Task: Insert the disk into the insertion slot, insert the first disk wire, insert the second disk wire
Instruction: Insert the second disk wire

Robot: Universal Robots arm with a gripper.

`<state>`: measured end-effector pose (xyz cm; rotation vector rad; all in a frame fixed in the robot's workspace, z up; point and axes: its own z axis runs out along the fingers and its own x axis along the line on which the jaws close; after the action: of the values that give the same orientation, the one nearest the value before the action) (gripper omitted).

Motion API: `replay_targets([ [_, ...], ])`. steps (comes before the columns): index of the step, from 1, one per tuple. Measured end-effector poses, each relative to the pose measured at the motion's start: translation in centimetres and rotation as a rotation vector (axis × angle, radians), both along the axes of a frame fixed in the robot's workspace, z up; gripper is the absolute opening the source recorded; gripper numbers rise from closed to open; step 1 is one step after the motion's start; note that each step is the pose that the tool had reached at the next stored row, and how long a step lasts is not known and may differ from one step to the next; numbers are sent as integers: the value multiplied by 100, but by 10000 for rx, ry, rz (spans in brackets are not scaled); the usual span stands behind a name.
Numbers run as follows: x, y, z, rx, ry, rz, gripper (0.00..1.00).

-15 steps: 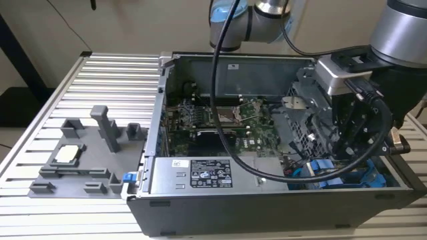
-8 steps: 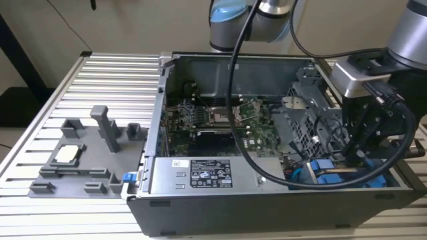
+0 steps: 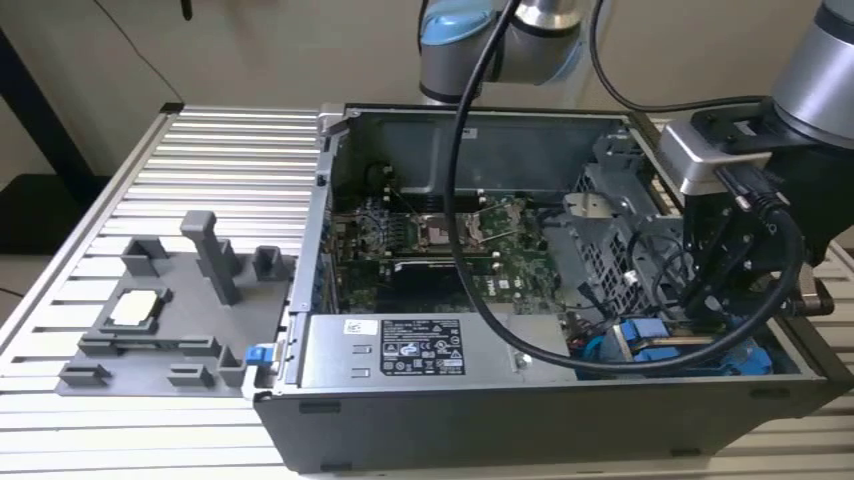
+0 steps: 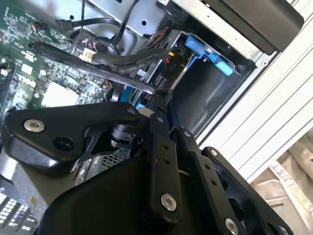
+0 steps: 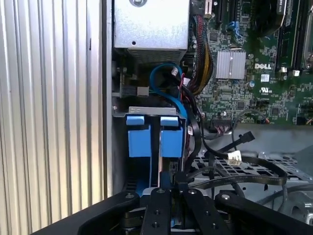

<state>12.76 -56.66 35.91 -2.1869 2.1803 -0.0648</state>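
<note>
Two blue carrier fronts (image 5: 138,135) (image 5: 172,135) sit side by side, pushed into the insertion slot of the drive cage (image 5: 146,111); which of them is the disk I cannot tell. In the exterior view they show as blue carriers (image 3: 646,338) low in the case's right corner. My gripper (image 5: 171,190) hangs just off them, its fingers (image 4: 157,110) close together on the end of a flat black wire (image 5: 239,179). That black wire (image 4: 98,66) runs back over the motherboard. A black plug (image 4: 171,71) with coloured leads sits at one blue carrier (image 4: 208,51).
A silver power-supply box (image 3: 414,350) lies beside the cage. A blue cable (image 5: 164,81) and loose black connectors (image 5: 246,136) hang near the carriers. The motherboard (image 3: 441,235) covers part of the case floor. A grey fixture plate (image 3: 160,320) stands on the ribbed table at the exterior view's left.
</note>
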Motion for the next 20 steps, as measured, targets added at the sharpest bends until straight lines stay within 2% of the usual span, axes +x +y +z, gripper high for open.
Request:
replay_targets([
  [2, 0, 0, -3, 107, 0, -134, 16],
  [7, 0, 0, -4, 138, 0, -141, 16],
  [10, 0, 0, -12, 278, 2, -141, 16],
  [20, 0, -9, -45, 300, 1, -187, 16],
])
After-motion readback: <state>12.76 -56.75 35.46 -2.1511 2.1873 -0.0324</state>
